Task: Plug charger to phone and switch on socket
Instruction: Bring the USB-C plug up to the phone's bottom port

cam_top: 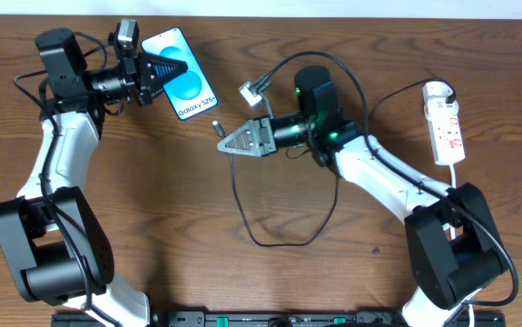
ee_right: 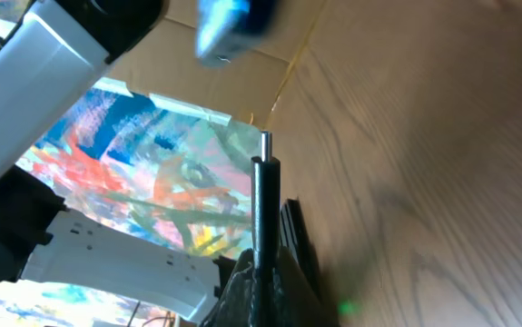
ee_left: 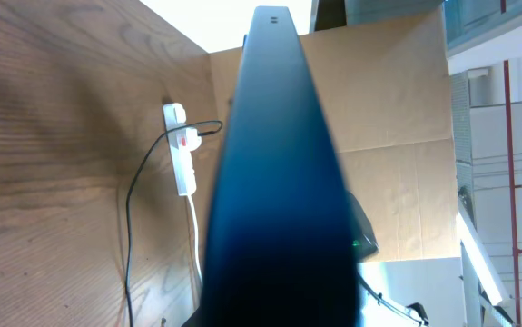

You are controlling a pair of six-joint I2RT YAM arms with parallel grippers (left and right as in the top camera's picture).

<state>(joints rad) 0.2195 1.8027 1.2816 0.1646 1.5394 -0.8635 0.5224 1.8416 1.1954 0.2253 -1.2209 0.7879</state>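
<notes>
Toward the upper left of the overhead frame, pinching the phone [cam_top: 191,91] with the left gripper [cam_top: 162,69], closed across its screen. Near centre, clamping the charger [ee_right: 262,195] plug in the right gripper [cam_top: 227,142] (metal tip poking clear of the grip, apart from the phone). Likely needing care: lining the tip squarely with the phone's lower edge, holding the phone steady, pushing straight. Reading "Galaxy S25+" in black; leaving the socket [cam_top: 446,123] at far right alone.

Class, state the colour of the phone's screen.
The phone screen is white with bright blue circles and black lettering, clearest in the overhead view.
</notes>
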